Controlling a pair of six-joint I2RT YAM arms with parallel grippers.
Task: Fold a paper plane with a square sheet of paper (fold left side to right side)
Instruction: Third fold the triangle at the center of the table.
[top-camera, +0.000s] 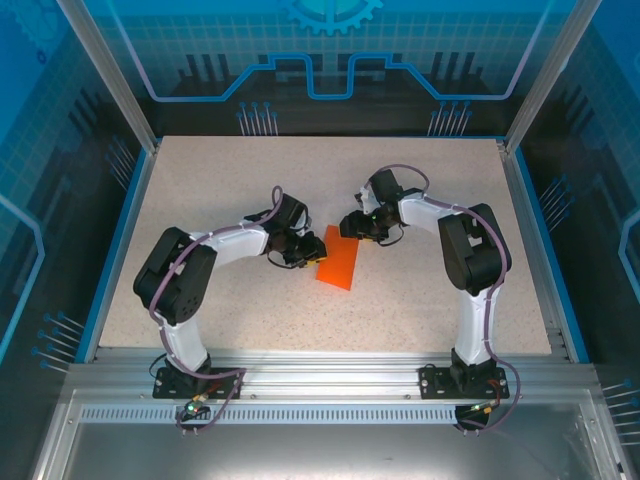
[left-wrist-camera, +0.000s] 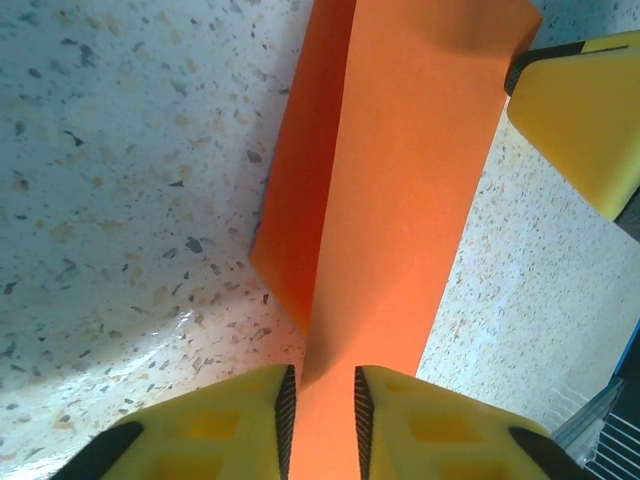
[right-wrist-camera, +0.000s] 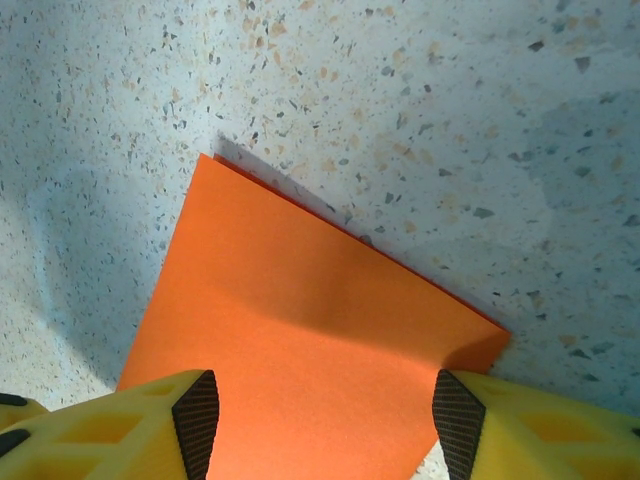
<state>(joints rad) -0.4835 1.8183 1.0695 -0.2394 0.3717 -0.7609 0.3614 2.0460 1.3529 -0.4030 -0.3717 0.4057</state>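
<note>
In the top view the left gripper (top-camera: 293, 250) sits just left of centre on the table (top-camera: 200, 190), at the left edge of the orange sheet of paper (top-camera: 338, 262). Its wrist camera shows the jaws drawn narrow at the bottom of the frame, with the paper between them but not yet pinched. There the sheet runs up the middle of the frame as two panels meeting along a ridge, the left panel in shadow, so it looks doubled over but not yet lying flat.

From above, the paper is a narrow slanted strip at the middle of the table, between the two grippers. The right gripper (top-camera: 352, 226) hovers at the strip's upper end, its jaws spread wide over the sheet's near edge in its own camera and gripping nothing.

The left-to-right fold seems to be mid-way. The next move likely calls for matching the edges, then pressing the crease down.
</note>
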